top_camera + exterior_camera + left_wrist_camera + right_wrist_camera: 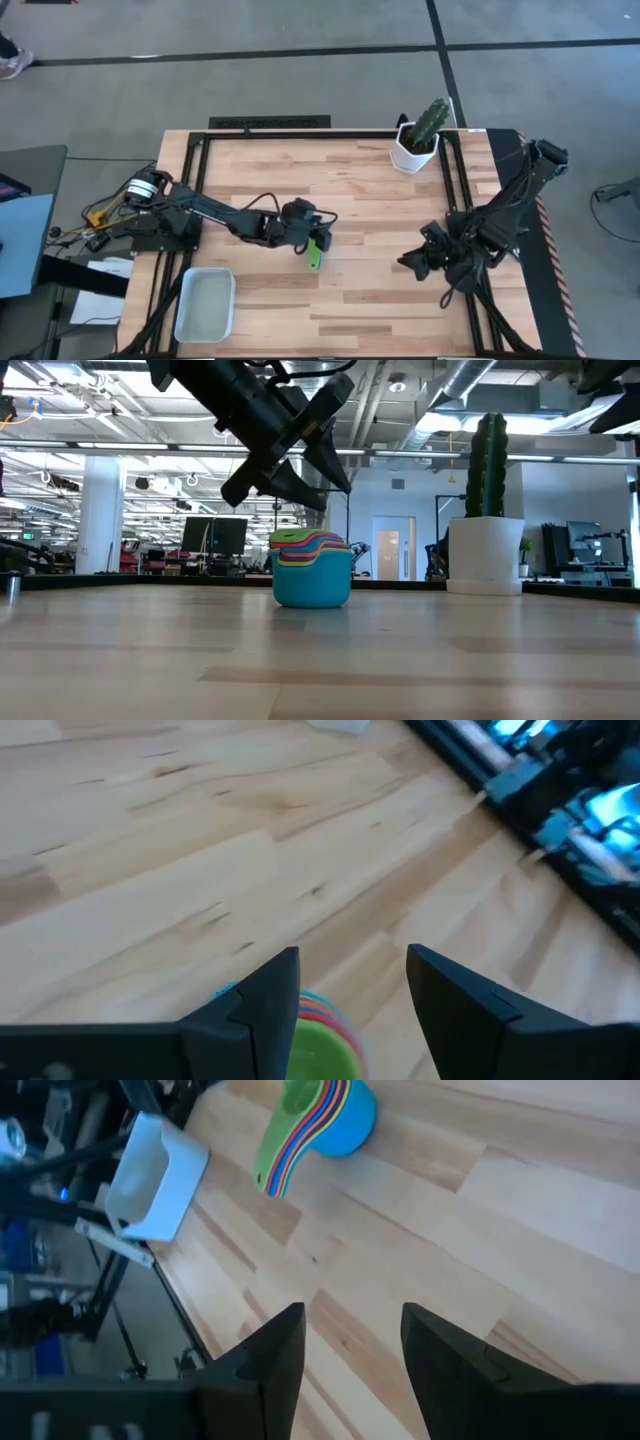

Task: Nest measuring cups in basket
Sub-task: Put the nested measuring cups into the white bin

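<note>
The measuring cups stand nested in one stack (312,570) on the table's middle, resting on the bottom of the outermost blue bowl, with the green cup (322,1050) on top. Their handles (290,1150) fan out together, and the green handle (314,258) points toward the near edge. My left gripper (290,485) hangs open just above the stack without touching it; it covers the bowls in the high view (310,238). My right gripper (352,1325) is open and waits at the right side of the table (405,263). The pale basket (205,303) sits at the near left corner.
A white faceted pot with a green cactus (418,140) stands near the far edge, right of centre. A black frame rail (190,200) runs along the table's sides. Bare wood (370,300) lies between the stack and the basket and along the near edge.
</note>
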Robot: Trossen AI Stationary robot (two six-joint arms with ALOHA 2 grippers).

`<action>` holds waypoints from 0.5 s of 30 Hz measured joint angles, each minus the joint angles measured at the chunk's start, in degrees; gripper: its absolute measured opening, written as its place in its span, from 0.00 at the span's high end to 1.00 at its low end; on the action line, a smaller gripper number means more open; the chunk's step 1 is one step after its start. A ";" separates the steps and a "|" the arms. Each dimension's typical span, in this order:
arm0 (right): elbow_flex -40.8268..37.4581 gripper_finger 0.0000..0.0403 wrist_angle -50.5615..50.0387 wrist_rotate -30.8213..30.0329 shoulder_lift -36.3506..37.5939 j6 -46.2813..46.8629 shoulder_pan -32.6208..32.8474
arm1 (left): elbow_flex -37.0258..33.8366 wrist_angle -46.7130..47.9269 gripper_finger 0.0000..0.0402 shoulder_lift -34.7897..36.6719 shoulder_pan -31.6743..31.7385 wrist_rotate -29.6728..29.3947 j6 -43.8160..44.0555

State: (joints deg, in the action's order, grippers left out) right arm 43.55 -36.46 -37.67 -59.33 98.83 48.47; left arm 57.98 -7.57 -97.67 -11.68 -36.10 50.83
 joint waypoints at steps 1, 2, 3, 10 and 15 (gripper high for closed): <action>0.00 0.53 0.03 0.00 0.00 0.53 -0.51 | 0.00 0.51 0.57 0.00 0.00 0.02 0.02; 0.00 0.52 0.10 0.00 0.00 0.89 -0.91 | 0.00 0.92 0.57 0.00 0.04 -0.04 0.02; 0.00 0.52 0.21 0.00 0.00 1.35 -1.24 | 0.00 1.29 0.57 0.00 0.07 -0.07 0.02; 0.00 0.47 0.24 0.04 0.00 3.21 -1.81 | 0.00 3.91 0.57 0.00 1.40 4.89 0.87; 0.00 0.43 0.04 -0.02 0.00 3.34 -2.17 | 0.00 8.57 0.57 0.00 2.16 5.79 2.92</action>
State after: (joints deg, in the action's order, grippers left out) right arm 43.55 -36.43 -37.69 -59.33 102.17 46.30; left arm 57.98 1.00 -97.67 -9.53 -30.30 53.75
